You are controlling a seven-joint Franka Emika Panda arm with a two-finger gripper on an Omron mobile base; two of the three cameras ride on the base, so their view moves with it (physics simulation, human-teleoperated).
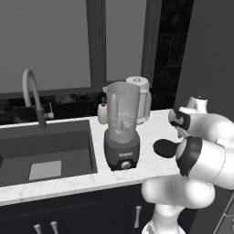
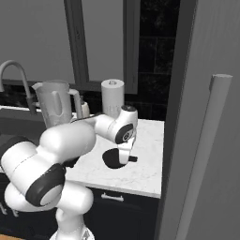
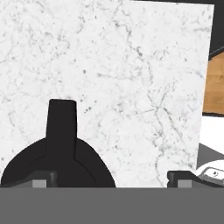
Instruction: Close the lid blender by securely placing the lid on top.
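White marble counter [image 1: 151,125] beside a dark sink [image 1: 45,151]. One flat round black lid [image 2: 112,158] with a side tab lies on the counter, right of one tall clear blender [image 1: 121,130] on a dark grey base; the arm partly hides the lid. One two-finger gripper [image 3: 112,178] hangs low over it, fingers apart, tips cut off, holding nothing.

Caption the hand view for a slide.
Open gripper hovering over the black lid lying flat on the marble counter.

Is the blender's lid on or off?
Off. The black lid lies flat on the white counter, beside the blender, whose jar top is open.
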